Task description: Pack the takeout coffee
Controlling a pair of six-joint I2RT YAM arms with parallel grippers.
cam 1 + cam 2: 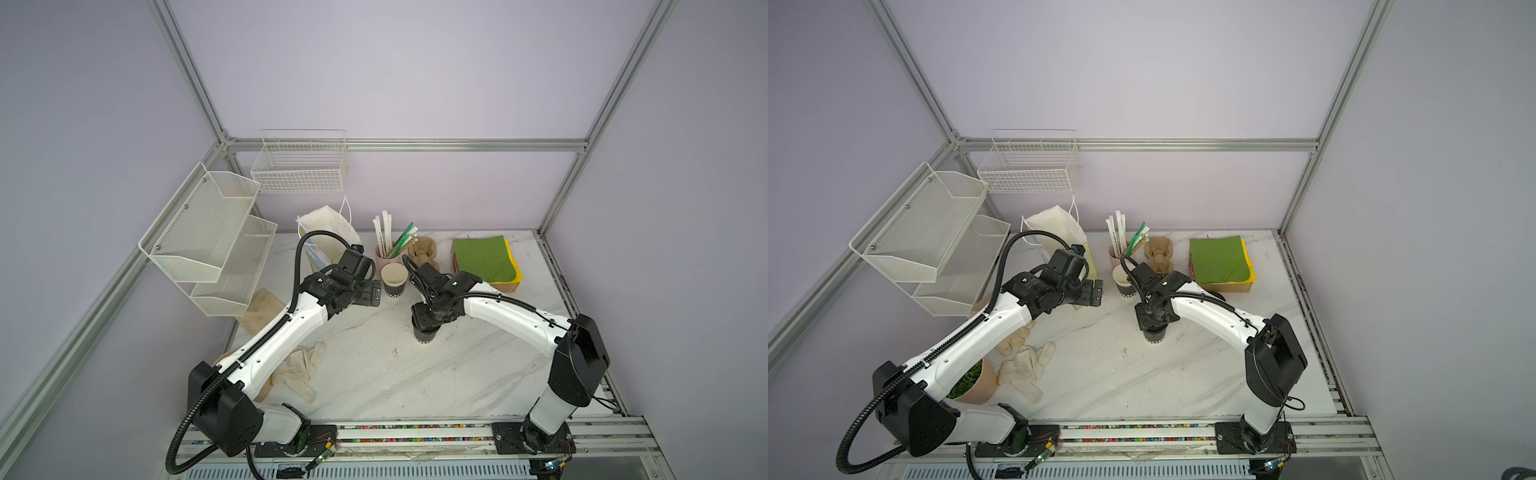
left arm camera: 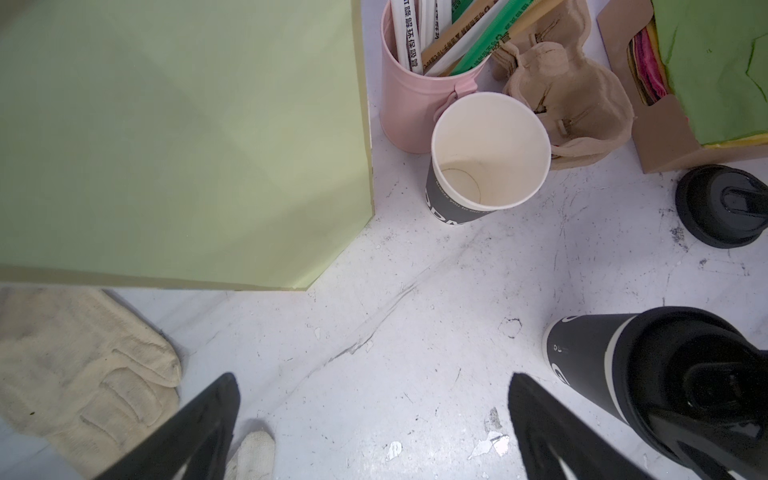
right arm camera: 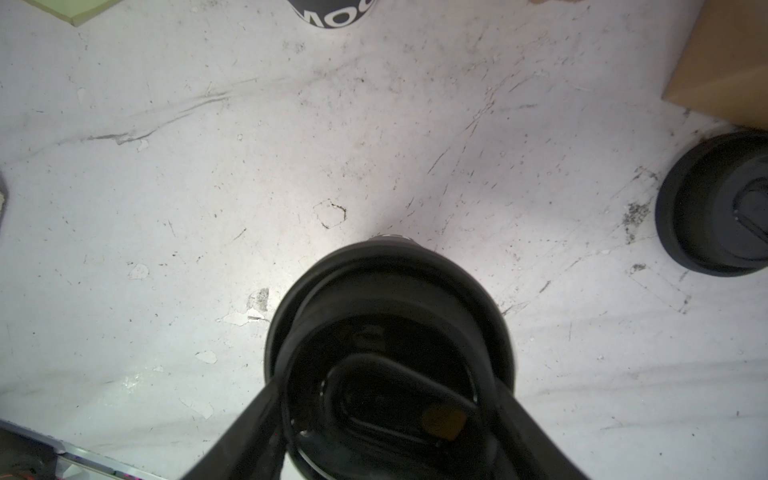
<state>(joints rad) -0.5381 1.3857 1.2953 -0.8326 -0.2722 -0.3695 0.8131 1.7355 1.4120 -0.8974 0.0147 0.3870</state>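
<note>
Two grippers were above the white marble desk (image 1: pixel 457 374). The right gripper (image 3: pixel 386 386) gripped from above the black plastic lid (image 3: pixel 390 286) of the small black paper takeout coffee (image 1: pixel 424 336), upright at mid-desk. The left gripper (image 2: pixel 374 388) hung wide apart, beside the pale green paper bag (image 2: pixel 166 145).

Black takeout coffee (image 2: pixel 582 357), lidded, upright
</note>
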